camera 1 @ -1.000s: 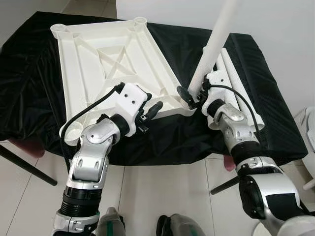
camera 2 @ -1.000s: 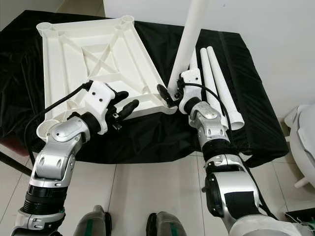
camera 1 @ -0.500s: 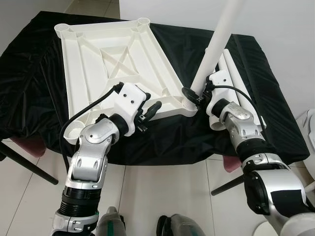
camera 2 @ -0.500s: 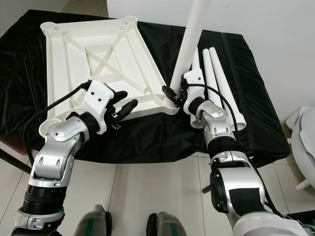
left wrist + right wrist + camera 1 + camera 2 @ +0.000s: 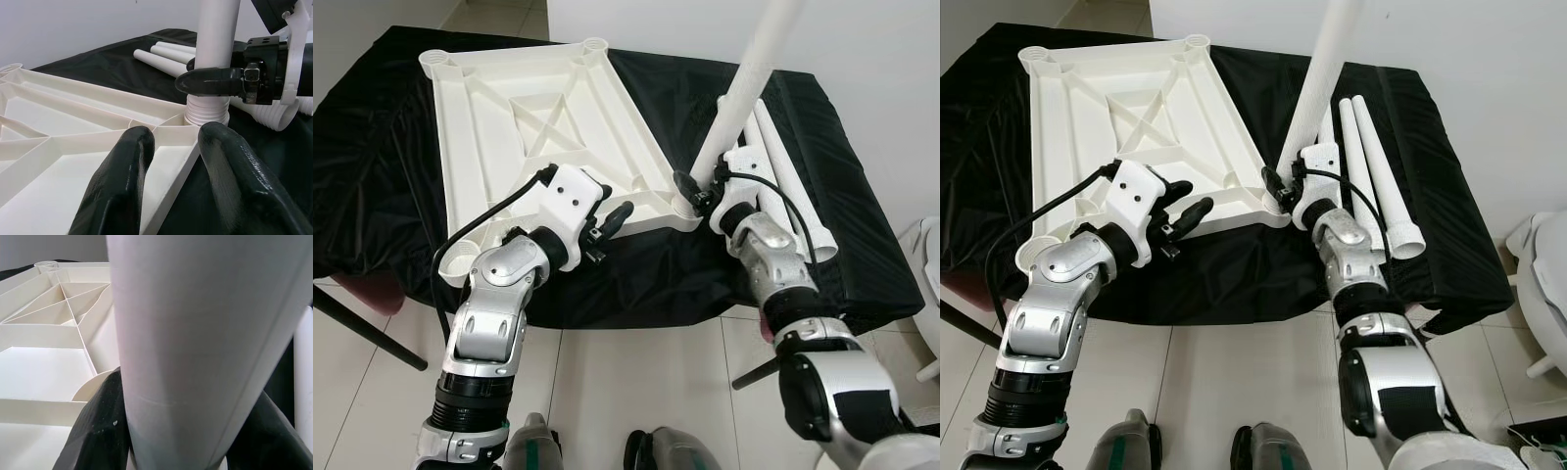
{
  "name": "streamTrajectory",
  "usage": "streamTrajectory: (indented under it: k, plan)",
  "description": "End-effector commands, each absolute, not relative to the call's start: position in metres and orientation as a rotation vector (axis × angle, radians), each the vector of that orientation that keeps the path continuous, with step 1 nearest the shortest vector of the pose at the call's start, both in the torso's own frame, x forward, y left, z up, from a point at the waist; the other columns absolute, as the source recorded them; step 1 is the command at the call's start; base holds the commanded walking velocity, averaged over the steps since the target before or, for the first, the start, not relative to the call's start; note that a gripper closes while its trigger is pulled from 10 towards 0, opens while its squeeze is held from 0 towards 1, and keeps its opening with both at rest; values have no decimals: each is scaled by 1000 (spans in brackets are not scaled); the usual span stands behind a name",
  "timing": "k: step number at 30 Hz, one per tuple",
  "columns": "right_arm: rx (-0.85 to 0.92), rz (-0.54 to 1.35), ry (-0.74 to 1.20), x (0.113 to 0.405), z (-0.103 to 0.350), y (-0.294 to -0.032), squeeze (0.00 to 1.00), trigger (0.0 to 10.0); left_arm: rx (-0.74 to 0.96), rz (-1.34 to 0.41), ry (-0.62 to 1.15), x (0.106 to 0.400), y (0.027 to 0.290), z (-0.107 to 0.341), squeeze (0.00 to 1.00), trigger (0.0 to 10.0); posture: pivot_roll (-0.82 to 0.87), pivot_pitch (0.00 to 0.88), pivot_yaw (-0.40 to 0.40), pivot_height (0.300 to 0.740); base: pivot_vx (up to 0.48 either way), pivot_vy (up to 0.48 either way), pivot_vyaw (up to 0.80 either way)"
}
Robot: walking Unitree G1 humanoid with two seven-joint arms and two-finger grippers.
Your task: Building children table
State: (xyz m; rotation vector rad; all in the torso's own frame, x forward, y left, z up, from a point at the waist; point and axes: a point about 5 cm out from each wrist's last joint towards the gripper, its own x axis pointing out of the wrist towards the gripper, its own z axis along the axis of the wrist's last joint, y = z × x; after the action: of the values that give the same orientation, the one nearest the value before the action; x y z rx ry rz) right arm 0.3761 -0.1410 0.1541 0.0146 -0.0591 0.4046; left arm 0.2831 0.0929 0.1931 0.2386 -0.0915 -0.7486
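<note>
nearest the robot, the left end effector (image 5: 612, 220) sits at the near edge of the upturned white tabletop (image 5: 524, 117), its two black fingers (image 5: 120, 191) spread wide with nothing between them, straddling the rim just at 9 o'clock of the near right corner socket (image 5: 208, 113). it looks to be steadying the slab, though whether the fingers press on the plastic i cannot tell.

a little further on, at 3 o'clock from that end effector, the right end effector (image 5: 693, 188) is clamped around the foot of a white leg tube (image 5: 749, 73). the ribbed end of the leg already sits in the corner socket. the relation that matters: the leg's long axis rises from the socket nearly upright, so it is about square to the tabletop. the socket lies directly beneath the right end effector, so the right arm is plainly the one to finish the job. my judgement is that the leg must be kept upright and pushed or twisted straight down its own axis.

beyond, the spare legs (image 5: 1371, 162) lie side by side on the black-draped table (image 5: 372, 127), running toward 12 o'clock, just at 3 o'clock of the held leg. the far corner sockets (image 5: 594, 44) stand empty.
</note>
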Motion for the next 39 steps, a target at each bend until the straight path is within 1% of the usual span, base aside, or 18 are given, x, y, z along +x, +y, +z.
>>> streamTrajectory:
  k: [1,4,9,11,14,18,21,22,25,27,33,39]
  plan:
    - [67,392,21,372,135,-139,0,10000,245,-610,-106,286,98,195,0,10000,58,49,-55,740,0,0,0]
    - [93,352,36,372,133,-140,0,10000,245,-614,-107,286,97,195,0,10000,57,52,-56,740,0,0,0]
    - [80,313,31,371,133,-136,0,10000,245,-615,-107,286,97,194,0,10000,57,52,-56,740,0,0,0]
    - [61,254,19,368,133,-127,0,10000,243,-612,-108,286,97,195,0,10000,59,52,-60,740,0,0,0]
    - [60,248,16,368,133,-126,0,10000,242,-612,-108,286,97,195,0,10000,59,52,-60,740,0,0,0]
    - [71,137,-9,364,135,-113,0,10000,241,-606,-110,285,98,195,0,10000,65,51,-66,740,0,0,0]
    - [72,123,-14,363,135,-111,0,10000,241,-605,-110,285,98,195,0,10000,65,51,-66,740,0,0,0]
    - [81,101,-8,362,134,-109,0,10000,241,-604,-110,285,98,195,0,10000,68,50,-67,740,0,0,0]
    - [108,-75,-22,357,135,-108,0,10000,240,-600,-112,285,99,195,0,10000,68,51,-65,740,0,0,0]
    - [129,-140,-11,357,135,-105,0,10000,241,-600,-112,285,99,195,0,10000,70,50,-66,740,0,0,0]
    - [166,-164,4,357,138,-95,0,10000,243,-601,-113,285,99,195,0,10000,73,49,-65,740,0,0,0]
    - [165,-208,43,360,138,-98,0,10000,241,-601,-113,284,99,195,0,10000,74,45,-67,740,0,0,0]
